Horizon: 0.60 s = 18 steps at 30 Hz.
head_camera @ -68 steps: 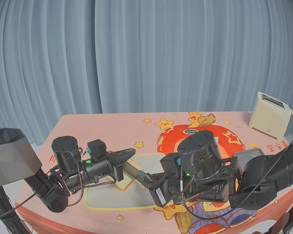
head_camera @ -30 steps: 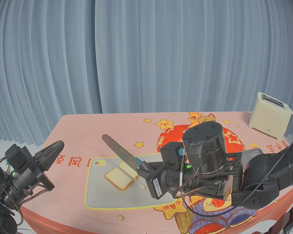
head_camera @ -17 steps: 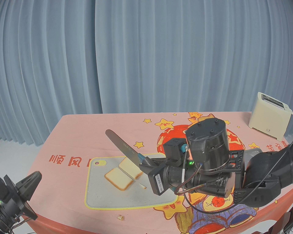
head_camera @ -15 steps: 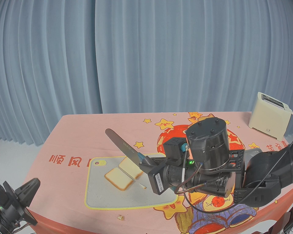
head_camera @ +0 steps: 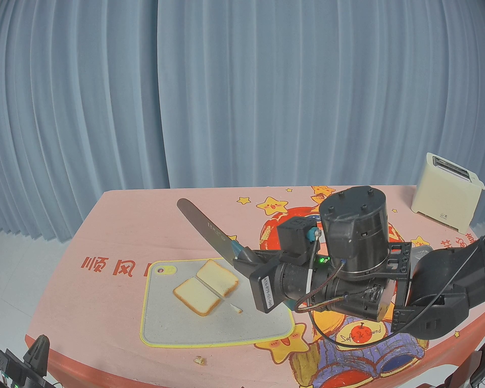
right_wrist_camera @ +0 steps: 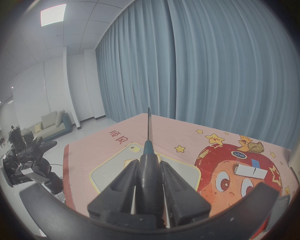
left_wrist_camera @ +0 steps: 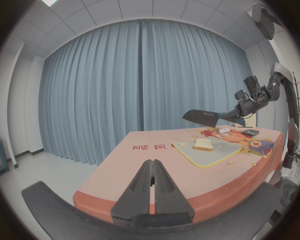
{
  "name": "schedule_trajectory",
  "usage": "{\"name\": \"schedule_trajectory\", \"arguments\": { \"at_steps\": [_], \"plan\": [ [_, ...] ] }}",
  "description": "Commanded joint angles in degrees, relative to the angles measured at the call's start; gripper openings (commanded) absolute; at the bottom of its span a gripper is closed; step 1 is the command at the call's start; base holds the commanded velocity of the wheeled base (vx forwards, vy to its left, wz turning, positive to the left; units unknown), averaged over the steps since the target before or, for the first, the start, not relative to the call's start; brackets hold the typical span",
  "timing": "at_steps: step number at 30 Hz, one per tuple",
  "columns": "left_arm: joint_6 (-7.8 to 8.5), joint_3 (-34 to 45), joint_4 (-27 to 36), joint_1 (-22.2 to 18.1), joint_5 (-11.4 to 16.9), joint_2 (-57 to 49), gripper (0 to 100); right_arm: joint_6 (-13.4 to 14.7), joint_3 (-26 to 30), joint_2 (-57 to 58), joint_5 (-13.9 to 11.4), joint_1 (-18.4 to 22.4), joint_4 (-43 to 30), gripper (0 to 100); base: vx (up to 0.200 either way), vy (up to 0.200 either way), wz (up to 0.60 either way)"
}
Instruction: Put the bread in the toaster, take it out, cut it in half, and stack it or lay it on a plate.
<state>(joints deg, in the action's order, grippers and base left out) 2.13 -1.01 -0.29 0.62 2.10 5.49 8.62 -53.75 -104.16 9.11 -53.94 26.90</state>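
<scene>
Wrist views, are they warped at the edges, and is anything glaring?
Left wrist view: fisheye, the curtain bows, corners go black. Right wrist view: same warp, the ceiling light glares white. Head view: curtain folds bow mildly, light even.

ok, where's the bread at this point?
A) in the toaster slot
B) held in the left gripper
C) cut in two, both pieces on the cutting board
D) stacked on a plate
C: the two bread halves lie side by side on the cutting board, split by a clean gap, while the right gripper holds the knife in the air above the board.
</scene>
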Motion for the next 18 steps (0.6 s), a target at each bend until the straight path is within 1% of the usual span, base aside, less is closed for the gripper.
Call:
{"name": "schedule_trajectory", "arguments": {
  "at_steps": [1, 4, 9, 10, 11, 12, 13, 15, 16, 17, 18],
  "plan": [
    [-0.81, 0.92, 0.29, -0.45, -0.78, -4.43, 0, -0.01, 0.05, 0.18, 0.03, 0.07, 0.08, 0, 0.000, 0.000, 0.00],
    [-0.90, 0.92, 0.29, -0.53, -0.78, -4.43, 0, 0.08, -0.66, 0.01, 0.12, 0.07, 0.17, 0, 0.000, 0.000, 0.00],
    [-0.90, 0.92, 0.29, -0.53, -0.78, -4.43, 0, 0.35, -0.13, 0.45, 0.39, 0.15, 0.25, 0, 0.000, 0.000, 0.00],
    [-0.90, 0.92, 0.29, -0.53, -0.78, -4.43, 0, 0.43, -0.13, 0.88, 1.26, 0.15, 0.25, 0, 0.000, 0.000, 0.00],
    [-0.90, 0.92, 0.29, -0.53, -0.78, -4.43, 0, 0.35, -0.13, 0.88, 1.35, 0.15, 0.25, 0, 0.000, 0.000, 0.00],
    [-0.90, 0.92, 0.29, -0.53, -0.78, -4.43, 0, 0.35, -0.13, 2.20, 2.50, 0.33, 0.17, 0, 0.000, 0.000, 0.00],
    [-0.90, 0.92, 0.29, -0.53, -0.78, -4.43, 0, 0.26, -0.13, 2.99, 3.02, 0.51, 0.17, 0, 0.000, 0.000, 0.00],
    [-0.90, 0.92, 0.29, -0.53, -0.78, -4.43, 0, 0.35, -0.04, 3.52, 3.20, 0.59, 0.17, 0, 0.000, 0.000, 0.00],
    [-0.90, 0.92, 0.29, -0.53, -0.78, -4.43, 0, 0.61, 1.19, 4.84, 3.64, 0.68, 0.17, 0, 0.000, 0.000, 0.00],
    [-0.90, 0.92, 0.29, -0.53, -0.78, -4.43, 0, 0.61, 1.19, 4.84, 3.64, 0.68, 0.17, 0, 0.000, 0.000, 0.00],
    [-0.90, 0.92, 0.29, -0.53, -0.78, -4.43, 0, 0.87, 4.44, 7.83, 4.69, 0.95, 0.25, 0, 0.000, 0.000, 0.00]
  ]
}}
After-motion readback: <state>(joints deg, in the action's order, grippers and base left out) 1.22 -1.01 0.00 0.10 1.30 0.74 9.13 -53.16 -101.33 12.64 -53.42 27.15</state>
